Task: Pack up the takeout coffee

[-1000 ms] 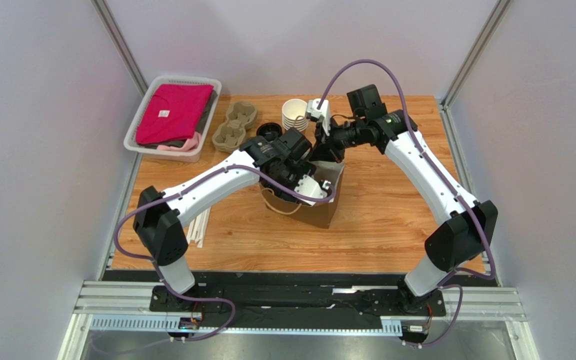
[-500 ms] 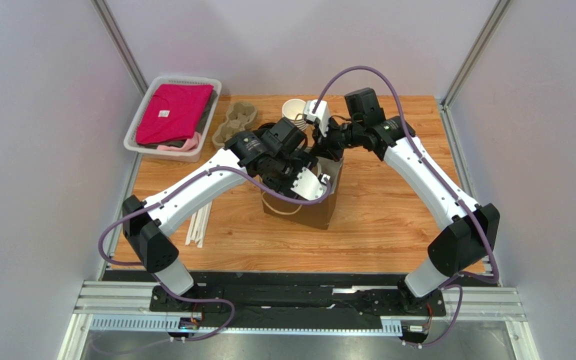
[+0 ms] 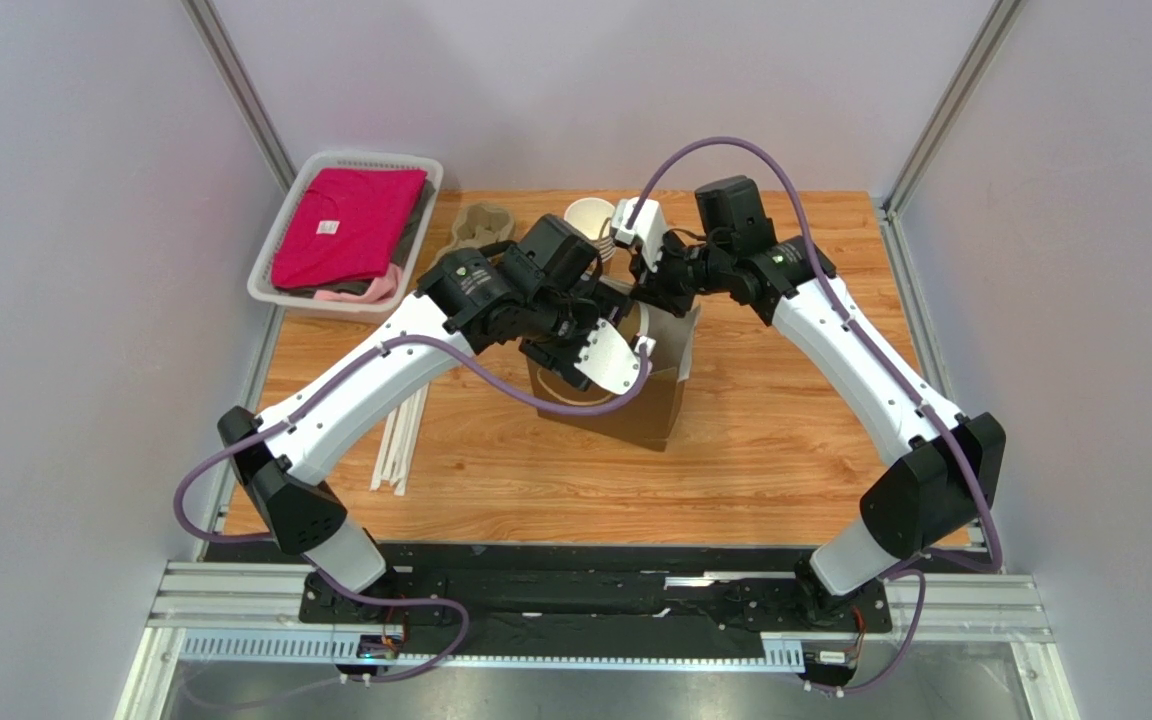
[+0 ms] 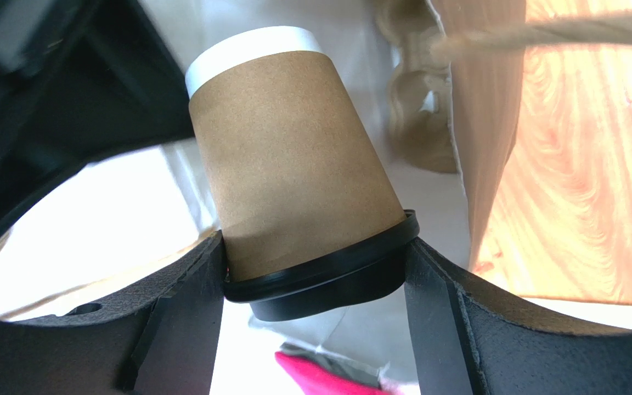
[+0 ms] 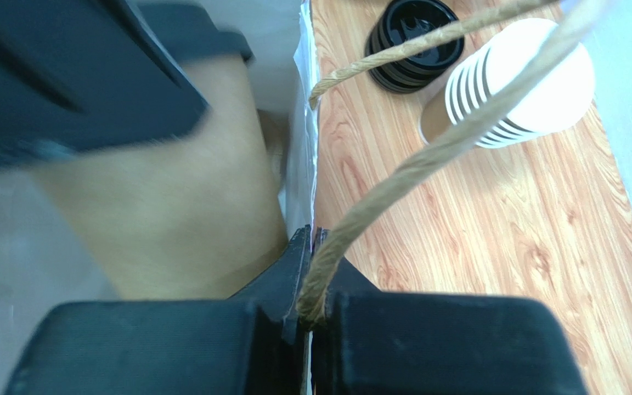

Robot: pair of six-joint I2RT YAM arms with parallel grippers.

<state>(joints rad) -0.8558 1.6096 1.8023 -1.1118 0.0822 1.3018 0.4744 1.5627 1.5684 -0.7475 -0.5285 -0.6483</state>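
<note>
Two steps look done, by my reading: the takeout coffee [image 4: 294, 164] is lidded and lifted, and the paper bag [image 3: 645, 408] is being held open.

- Your left pincer [image 4: 319, 284] is clamping the cup at its black lid [image 4: 360, 276]. The jaws are narrowed onto the lid rim on both sides, and the cup body is sticking out past the fingertips.
- The cup is hanging at the bag mouth, with the bag wall just beside the left pincer. I cannot tell how deep it is sitting.
- Your right pincer [image 5: 311, 276] is pinching closed on the bag's rim, and the twine handle [image 5: 426, 156] is running out from between its fingers.

Remaining, as I judge it: lifting the cup up out of the bag and carrying it clear.

Beyond the right pincer, a stack of lidless cups [image 5: 517, 82] and a pile of loose lids [image 5: 414, 41] are sitting on the table. Behind the left pincer's wrist are lying a pulp carrier [image 3: 480, 225] and a basket [image 3: 279, 255] of pink cloth [image 3: 349, 225].

In the way: both pincers are crowding the same bag mouth, and the handle is crossing it.
</note>
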